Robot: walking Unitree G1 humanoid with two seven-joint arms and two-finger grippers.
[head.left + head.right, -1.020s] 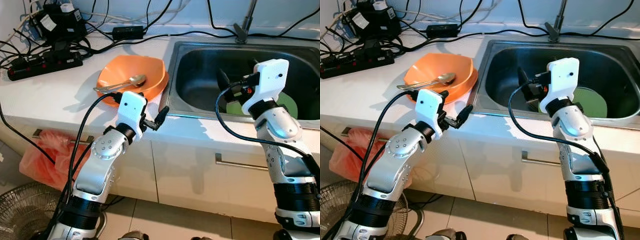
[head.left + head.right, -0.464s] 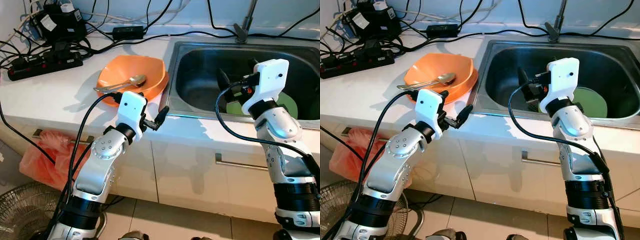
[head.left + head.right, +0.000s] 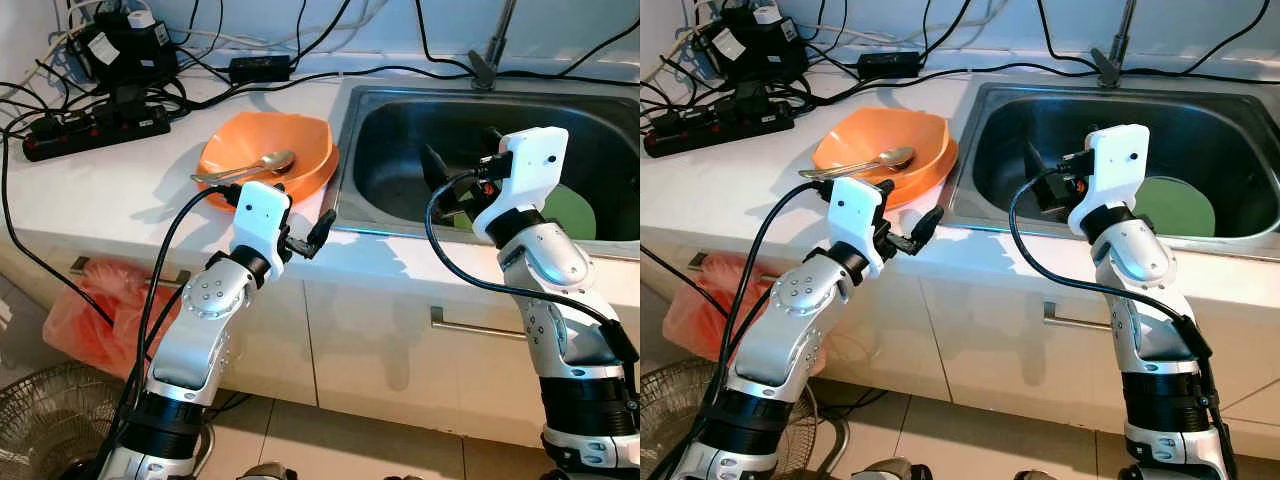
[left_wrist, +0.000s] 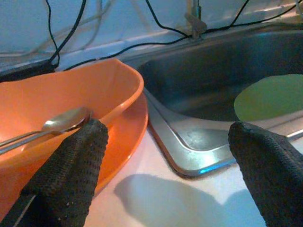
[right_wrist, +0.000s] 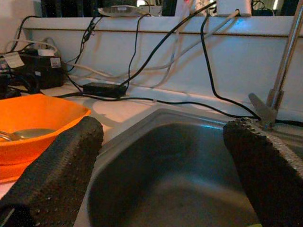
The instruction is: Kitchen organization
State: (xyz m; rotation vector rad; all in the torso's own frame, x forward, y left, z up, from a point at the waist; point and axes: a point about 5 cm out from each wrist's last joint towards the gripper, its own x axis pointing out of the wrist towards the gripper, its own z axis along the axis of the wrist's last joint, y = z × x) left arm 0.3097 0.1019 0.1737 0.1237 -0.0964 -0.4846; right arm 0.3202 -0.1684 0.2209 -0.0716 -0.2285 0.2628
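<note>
orange bowl (image 3: 265, 160) with spoon (image 3: 245, 167) sits just behind the open left end effector (image 3: 310, 232); right end effector (image 3: 1040, 182), also open, hangs over the sink (image 3: 1020, 120)

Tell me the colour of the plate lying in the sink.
Green; the plate shows best in the right eye view.

Orange bowl (image 3: 265, 160) on the counter (image 3: 120, 195) beside the sink (image 3: 400, 150) — spoon (image 3: 245, 166) inside; green plate (image 3: 1175, 205) flat in the sink.
</note>
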